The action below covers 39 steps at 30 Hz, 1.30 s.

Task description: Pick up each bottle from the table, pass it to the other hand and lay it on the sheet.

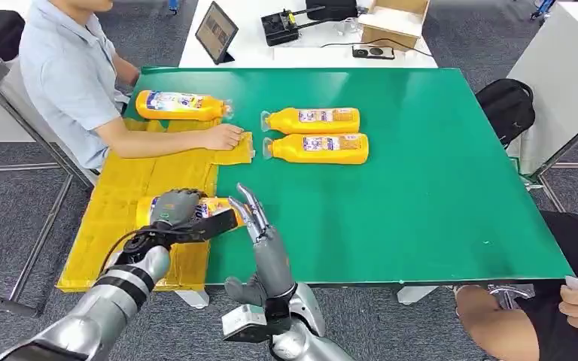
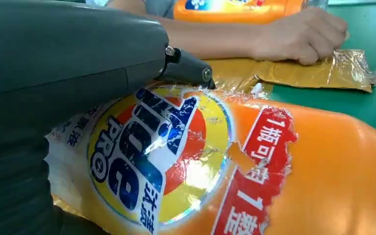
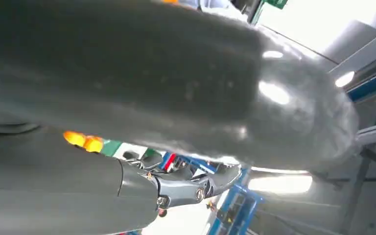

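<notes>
Left hand [image 1: 174, 210] wrapped round an orange detergent bottle [image 1: 196, 210], lying on the yellow sheet [image 1: 120, 218] near the desk's [image 1: 421, 188] front-left edge. Right hand [image 1: 254, 218] just beside, fingers spread, holding nothing. Could slip on that glossy peeling label [image 2: 152, 156], visible only up close from the left wrist. Further back, two bottles [image 1: 316, 134] mid-desk, another bottle [image 1: 181, 105] by a person's hand [image 1: 222, 137] pinning the sheet.

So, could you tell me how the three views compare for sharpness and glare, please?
Head view: evenly lit and sharp across the green table. Left wrist view: the held bottle is crisp, with glare spots on its foil label. Right wrist view: the right hand is a soft, out-of-focus mass against blown-out bright background lights.
</notes>
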Available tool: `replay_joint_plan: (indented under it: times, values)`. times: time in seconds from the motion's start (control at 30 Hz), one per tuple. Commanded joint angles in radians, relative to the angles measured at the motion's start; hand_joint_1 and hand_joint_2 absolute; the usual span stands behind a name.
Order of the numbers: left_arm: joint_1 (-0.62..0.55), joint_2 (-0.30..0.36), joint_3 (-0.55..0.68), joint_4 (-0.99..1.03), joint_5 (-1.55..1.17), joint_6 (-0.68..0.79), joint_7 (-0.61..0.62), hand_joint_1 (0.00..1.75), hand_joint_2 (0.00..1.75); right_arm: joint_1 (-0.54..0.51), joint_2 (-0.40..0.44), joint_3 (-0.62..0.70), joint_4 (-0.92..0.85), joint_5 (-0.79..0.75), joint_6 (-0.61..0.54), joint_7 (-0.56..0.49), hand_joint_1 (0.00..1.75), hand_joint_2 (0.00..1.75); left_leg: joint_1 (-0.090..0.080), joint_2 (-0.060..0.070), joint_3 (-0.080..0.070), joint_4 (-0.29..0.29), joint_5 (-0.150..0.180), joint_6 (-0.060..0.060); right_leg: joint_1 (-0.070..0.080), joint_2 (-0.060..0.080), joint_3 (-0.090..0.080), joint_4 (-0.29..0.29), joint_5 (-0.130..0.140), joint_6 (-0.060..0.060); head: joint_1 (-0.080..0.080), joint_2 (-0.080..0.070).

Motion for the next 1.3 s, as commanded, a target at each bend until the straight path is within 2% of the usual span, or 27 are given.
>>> replay_joint_plan:
  times: [0.03,0.07,0.23,0.37,0.43,0.53,0.57,0.63,0.67,0.73,0.77,0.83,0.93,1.07,1.17,1.2,1.23,1.27,1.3]
  values:
    - [-0.056,-0.023,0.078,0.166,0.125,-0.073,-0.085,0.12,1.75,-0.046,-0.047,0.06,0.029,-0.03,0.016,-0.034,0.0,0.0,0.0,0.001,0.005,-0.001,-0.001,0.001,0.001,0.0,0.004,-0.001,0.0,-0.003,0.0,0.0]
    - [-0.052,-0.021,0.086,0.164,0.145,-0.095,-0.101,0.0,1.75,-0.045,-0.049,0.063,0.026,-0.045,0.027,-0.034,0.0,0.0,0.0,0.001,0.003,-0.001,0.0,0.001,0.001,-0.001,0.003,-0.001,0.0,-0.002,0.001,0.0]
    - [-0.051,-0.019,0.094,0.157,0.167,-0.118,-0.114,0.0,1.75,-0.042,-0.049,0.058,0.014,-0.07,0.039,-0.034,0.0,0.0,0.0,0.001,0.005,-0.001,-0.001,0.002,0.001,0.0,0.004,-0.001,0.0,-0.002,0.0,0.0]
    - [-0.053,-0.01,0.132,0.149,0.271,-0.238,-0.171,0.0,1.75,-0.043,-0.05,0.05,0.021,-0.087,0.068,-0.034,0.0,0.0,0.0,0.001,0.004,-0.001,0.0,0.001,0.0,0.0,0.004,-0.001,0.0,-0.002,0.0,0.0]
    - [-0.053,-0.01,0.132,0.149,0.271,-0.238,-0.171,0.0,1.75,-0.043,-0.05,0.05,0.021,-0.087,0.068,-0.034,0.0,0.0,0.0,0.001,0.006,-0.002,0.0,0.001,0.001,0.0,0.005,-0.001,0.0,-0.003,0.0,0.0]
    - [-0.036,0.0,0.172,0.111,0.391,-0.308,-0.266,0.0,1.75,-0.038,-0.047,0.04,0.003,-0.129,0.115,-0.034,0.0,0.0,0.0,0.001,0.007,-0.001,0.0,0.001,0.001,0.0,0.007,-0.001,0.0,-0.003,0.0,0.0]
    - [-0.024,-0.003,0.183,0.083,0.435,-0.316,-0.289,0.0,1.75,-0.038,-0.051,0.048,-0.01,-0.111,0.085,-0.034,0.0,0.0,0.0,0.002,0.006,-0.001,0.0,0.0,0.001,0.001,0.006,-0.001,0.0,-0.002,0.0,0.0]
    - [0.023,-0.038,0.23,-0.042,0.544,-0.252,-0.371,0.0,1.75,-0.033,-0.062,0.058,-0.051,-0.118,0.045,-0.034,0.0,0.0,0.0,0.002,0.007,-0.001,0.0,0.001,0.0,0.001,0.007,-0.001,0.0,-0.002,0.0,0.0]
    - [0.065,-0.075,0.257,-0.152,0.571,-0.099,-0.409,0.0,1.75,-0.031,-0.066,0.063,-0.064,-0.105,0.001,-0.034,0.0,0.0,0.0,0.0,0.006,-0.001,0.0,0.001,0.0,-0.001,0.006,-0.001,0.0,-0.002,0.0,0.0]
    - [0.065,-0.075,0.257,-0.152,0.571,-0.099,-0.409,0.0,1.75,-0.031,-0.066,0.063,-0.064,-0.105,0.001,-0.034,0.0,0.0,0.0,-0.002,0.005,0.0,0.001,0.001,0.0,-0.003,0.006,-0.001,-0.001,-0.002,0.0,0.0]
    - [0.112,-0.115,0.245,-0.293,0.591,-0.013,-0.398,0.0,1.75,-0.031,-0.072,0.077,-0.075,-0.092,-0.025,-0.034,0.0,0.0,0.0,-0.001,0.005,0.0,0.001,0.0,0.001,-0.002,0.005,-0.001,-0.001,-0.002,0.0,0.0]
    - [0.175,-0.16,0.272,-0.492,0.818,-0.027,-0.463,0.0,1.75,-0.022,-0.066,0.072,-0.098,-0.053,-0.04,-0.034,0.0,0.0,0.0,-0.003,0.004,0.0,0.0,0.001,0.001,-0.004,0.006,-0.001,-0.002,-0.002,0.001,0.0]
    - [0.231,-0.14,0.236,-0.706,0.969,-0.029,-0.438,0.0,1.75,-0.011,-0.071,0.084,-0.16,-0.081,-0.04,-0.034,0.0,0.0,0.0,-0.001,0.002,0.001,-0.001,0.0,0.001,-0.002,0.003,0.0,-0.001,-0.002,0.0,0.0]
    - [0.299,-0.134,0.215,-0.808,1.176,-0.068,-0.387,0.0,1.75,0.039,-0.062,0.027,-0.286,-0.073,-0.04,-0.034,0.0,0.0,0.0,0.002,0.002,0.0,-0.001,0.0,0.001,0.001,0.002,0.0,-0.001,-0.003,0.0,0.0]
    - [0.342,-0.143,0.206,-0.832,1.231,-0.065,-0.388,0.0,1.75,0.056,-0.061,0.015,-0.302,-0.036,-0.04,-0.034,0.0,0.0,0.0,0.001,0.002,0.0,-0.001,0.0,0.0,0.0,0.001,-0.001,-0.001,-0.002,0.0,0.0]
    - [0.408,-0.162,0.217,-0.87,1.247,0.006,-0.372,0.0,1.75,0.086,-0.05,-0.015,-0.267,-0.204,0.017,-0.034,0.0,0.0,0.0,0.001,0.005,-0.001,-0.002,0.0,0.001,-0.001,0.004,-0.001,-0.002,-0.003,0.0,0.0]
    - [0.486,-0.167,0.222,-0.919,1.236,0.046,-0.402,0.0,1.75,0.116,-0.043,-0.071,-0.248,-0.269,0.087,-0.034,0.0,0.0,0.0,0.0,0.004,-0.001,-0.001,0.0,0.001,-0.002,0.003,-0.001,-0.002,-0.003,0.0,0.0]
    - [0.486,-0.167,0.222,-0.919,1.236,0.046,-0.402,0.0,1.75,0.116,-0.043,-0.071,-0.248,-0.269,0.087,-0.034,0.0,0.0,0.0,0.001,0.005,-0.002,-0.001,0.0,0.0,0.0,0.004,-0.003,-0.001,-0.002,0.0,0.0]
    - [0.616,-0.231,0.29,-1.037,1.145,0.309,-0.542,0.0,1.75,0.127,0.026,-0.202,-0.03,-0.461,0.24,-0.006,0.0,0.0,0.0,0.002,0.004,-0.002,-0.001,0.0,0.0,0.001,0.004,-0.003,-0.001,-0.002,0.0,0.0]
